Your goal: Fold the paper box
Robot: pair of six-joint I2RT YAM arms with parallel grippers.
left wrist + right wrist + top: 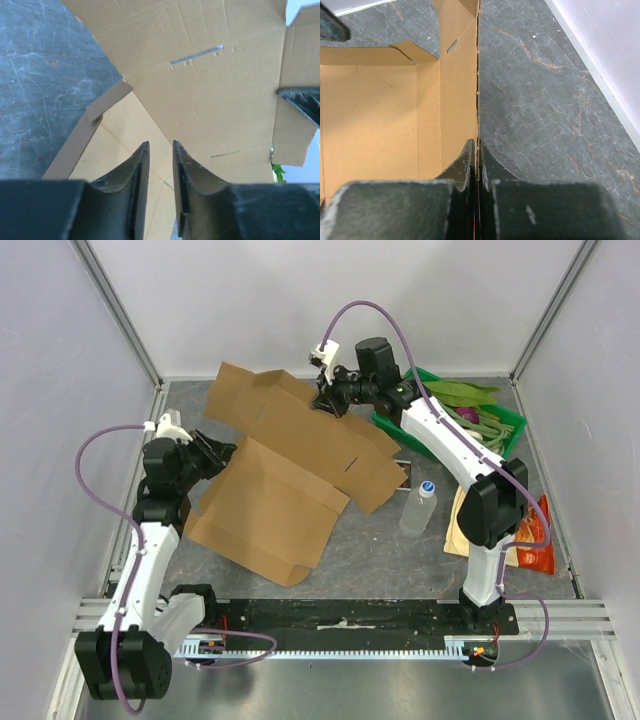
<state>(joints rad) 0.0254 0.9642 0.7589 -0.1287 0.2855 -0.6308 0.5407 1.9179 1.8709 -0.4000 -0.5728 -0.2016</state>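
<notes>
The paper box (pixel 290 480) is a plain brown cardboard blank lying partly folded in the middle of the table, with one panel raised. My right gripper (pixel 325 400) is at the box's far edge. In the right wrist view this gripper (pixel 478 142) is shut on the thin upright edge of a box wall (pixel 455 90). My left gripper (pixel 222 453) is at the box's left side. In the left wrist view the left gripper (pixel 160 144) is open, a narrow gap between its fingers with nothing in it. It points under the raised panel (pixel 210 90).
At the back right stands a green bin (pixel 508 430) holding vegetables. A clear water bottle (pixel 418 508) stands right of the box. An orange snack bag (pixel 532 538) lies by the right arm. Enclosure walls stand close on the left, right and back.
</notes>
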